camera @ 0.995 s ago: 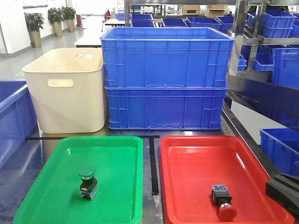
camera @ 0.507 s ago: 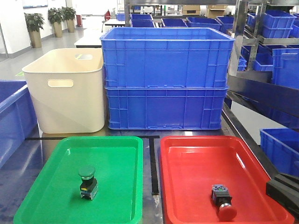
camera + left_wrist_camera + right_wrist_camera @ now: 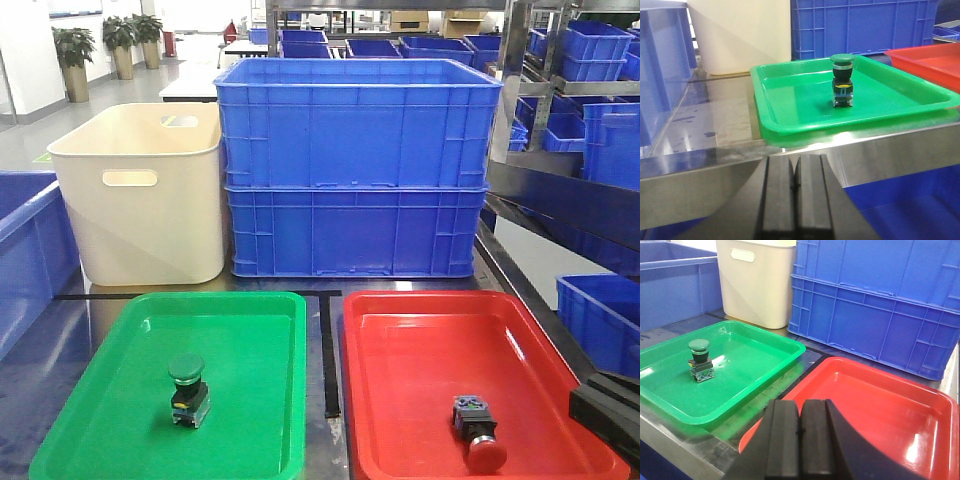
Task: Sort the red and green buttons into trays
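Observation:
A green button [image 3: 187, 388] stands upright in the green tray [image 3: 250, 330]; it also shows in the left wrist view [image 3: 842, 80] and the right wrist view [image 3: 700, 360]. A red button [image 3: 478, 432] lies on its side in the red tray [image 3: 420, 340]. My left gripper [image 3: 795, 187] is shut and empty, above and in front of the table edge, short of the green tray [image 3: 790, 100]. My right gripper [image 3: 800, 432] is shut and empty, above the near right corner of the red tray [image 3: 865, 405]. The red button is hidden in both wrist views.
Two stacked blue crates [image 3: 360, 170] and a cream bin [image 3: 140, 190] stand behind the trays. A blue bin [image 3: 30, 250] sits at the left. Shelving with blue bins [image 3: 590, 120] is on the right. The steel table edge [image 3: 880, 155] runs in front of the left gripper.

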Controlling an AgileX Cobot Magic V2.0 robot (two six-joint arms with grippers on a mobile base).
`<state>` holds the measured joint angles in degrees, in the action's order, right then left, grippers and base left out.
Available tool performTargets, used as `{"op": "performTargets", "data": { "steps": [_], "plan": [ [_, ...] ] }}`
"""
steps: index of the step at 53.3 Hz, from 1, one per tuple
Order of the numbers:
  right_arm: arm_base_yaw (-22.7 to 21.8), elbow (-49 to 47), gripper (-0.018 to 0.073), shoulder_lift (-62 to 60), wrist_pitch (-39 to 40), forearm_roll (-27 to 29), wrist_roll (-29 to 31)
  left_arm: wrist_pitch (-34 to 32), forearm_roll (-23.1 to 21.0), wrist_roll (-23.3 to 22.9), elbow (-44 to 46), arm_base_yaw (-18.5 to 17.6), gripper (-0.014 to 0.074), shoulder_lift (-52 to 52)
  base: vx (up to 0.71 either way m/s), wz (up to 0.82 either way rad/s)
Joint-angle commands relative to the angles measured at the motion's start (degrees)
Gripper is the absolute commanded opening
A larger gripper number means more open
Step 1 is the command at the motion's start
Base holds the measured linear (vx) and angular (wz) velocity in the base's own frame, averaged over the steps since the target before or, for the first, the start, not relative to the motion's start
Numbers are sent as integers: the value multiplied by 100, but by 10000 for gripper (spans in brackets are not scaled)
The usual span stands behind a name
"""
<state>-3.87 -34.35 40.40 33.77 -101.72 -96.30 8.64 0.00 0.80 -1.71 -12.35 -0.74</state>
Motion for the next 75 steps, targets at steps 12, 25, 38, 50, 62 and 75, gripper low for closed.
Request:
{"op": "performTargets", "data": {
  "steps": [12, 25, 38, 50, 62, 75],
  "plan": [
    [-21, -156, -10, 50, -342, 147, 177, -451, 0, -12, -22, 0, -6, -19, 0, 0],
    [-14, -156, -10, 147, -1712, 3659, 3432, -451, 0, -12, -22, 0, -6, -19, 0, 0],
    [-4, -156, -10, -406, -4344, 9041, 8986, -451, 0, -12, -22, 0, -6, -19, 0, 0],
    [-15, 630, -10, -1574, -5014, 10088, 10491, -451, 0, -12, -22, 0, -6, -19, 0, 0],
    [-21, 2750, -10, -3121, -3556, 9966, 9630, -451, 0, -12, -22, 0, -6, -19, 0, 0],
    [-21, 3643, -10, -4164, -3797, 10066, 9467, -451, 0, -12, -22, 0, -6, -19, 0, 0]
  ]
}}
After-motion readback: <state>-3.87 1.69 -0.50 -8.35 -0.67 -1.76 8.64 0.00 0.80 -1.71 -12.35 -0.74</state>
